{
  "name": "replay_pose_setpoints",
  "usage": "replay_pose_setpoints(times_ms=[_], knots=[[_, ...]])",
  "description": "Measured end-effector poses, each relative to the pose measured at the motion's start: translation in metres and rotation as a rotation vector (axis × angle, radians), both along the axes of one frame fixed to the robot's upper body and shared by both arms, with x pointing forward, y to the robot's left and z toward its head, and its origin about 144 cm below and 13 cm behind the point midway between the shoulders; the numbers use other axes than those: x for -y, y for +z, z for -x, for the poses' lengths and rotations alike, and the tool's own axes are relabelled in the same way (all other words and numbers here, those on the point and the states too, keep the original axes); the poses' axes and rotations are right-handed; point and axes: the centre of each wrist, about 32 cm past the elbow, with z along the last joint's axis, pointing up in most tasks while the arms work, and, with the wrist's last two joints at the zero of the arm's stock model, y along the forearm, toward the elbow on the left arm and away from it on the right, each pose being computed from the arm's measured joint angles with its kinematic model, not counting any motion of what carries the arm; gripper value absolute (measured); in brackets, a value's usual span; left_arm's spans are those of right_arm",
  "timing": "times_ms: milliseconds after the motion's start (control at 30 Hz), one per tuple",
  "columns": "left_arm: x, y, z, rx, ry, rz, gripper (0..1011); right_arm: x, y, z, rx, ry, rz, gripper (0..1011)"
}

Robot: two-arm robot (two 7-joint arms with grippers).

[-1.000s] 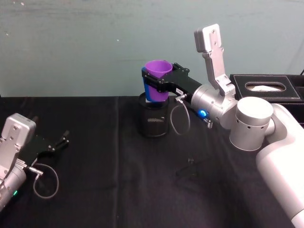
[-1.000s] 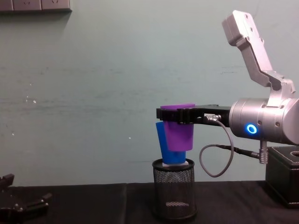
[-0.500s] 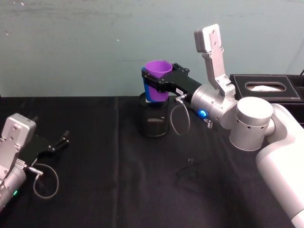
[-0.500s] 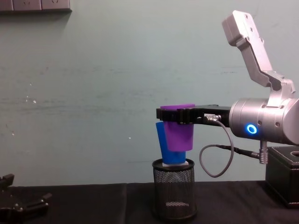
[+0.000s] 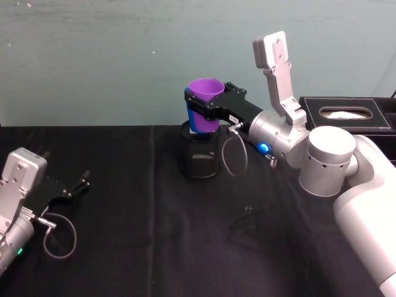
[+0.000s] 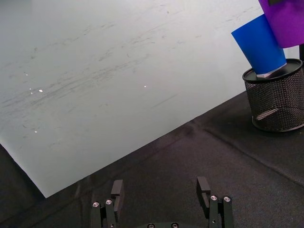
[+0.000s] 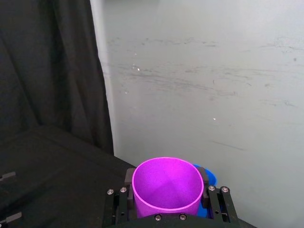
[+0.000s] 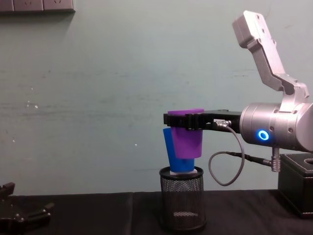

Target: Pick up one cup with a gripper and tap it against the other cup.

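Pale green wall [image 5: 93,62] backs a black-clothed bench [image 5: 154,235], and the silver right arm [image 5: 291,139] reaches in across it from the robot's right. A black box [image 5: 346,114] sits at the back of the bench on that side.

Near the middle back stands a black mesh pen holder [image 8: 182,205]. The blue cup [image 8: 171,152] sits base-down in its mouth, leaning over, with most of its body above the rim.

The purple cup [image 8: 188,142] is off the bench, upright and mouth up, held level with the blue cup's upper half. The right tool [image 8: 186,120] is clamped on it just under the rim, one jaw on either side. In the chest view the purple cup overlaps the blue one, and the right wrist view shows the blue rim tight behind it. They look to be touching or just beside each other; I cannot tell which.

The pick-up looks done and the tap is at or very near contact. What remains, at most, is closing that last gap.

The left tool [image 6: 161,194] lies idle at the bench's near left, jaws spread and holding nothing.
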Motion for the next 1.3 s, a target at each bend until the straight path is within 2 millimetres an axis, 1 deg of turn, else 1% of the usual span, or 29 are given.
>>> replay_pose_setpoints(times_ms=[1300], knots=[[0.0, 0.0, 0.0, 0.0, 0.0, 0.0, 1000, 0.0, 0.0, 0.0, 0.0, 0.0, 0.0, 762]])
